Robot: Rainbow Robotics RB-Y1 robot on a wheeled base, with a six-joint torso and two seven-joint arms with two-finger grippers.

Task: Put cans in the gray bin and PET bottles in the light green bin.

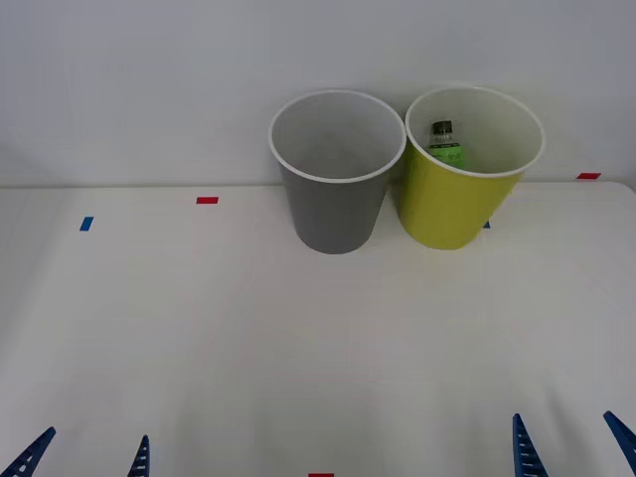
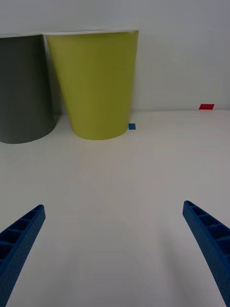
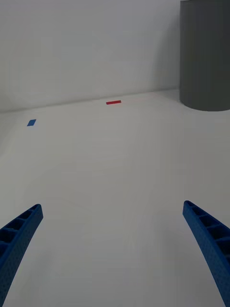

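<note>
Standing at the table's [image 1: 199, 338] far edge: gray bin [image 1: 336, 199], light green bin [image 1: 457, 204] touching beside it, green PET bottle [image 1: 445, 142] upright inside the latter. Left gripper [image 1: 84, 457] and right gripper [image 1: 571, 445] at near edge, both spread wide, holding nothing.

Lab test bench: white table [image 1: 199, 338], coloured tape markers [image 1: 207, 200], bare wall [image 1: 149, 79].

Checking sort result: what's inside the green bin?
A green bottle with a black cap stands inside the green bin, near its left wall. Its lower part and the bin floor are hidden by the rim. The gray bin looks empty.
</note>
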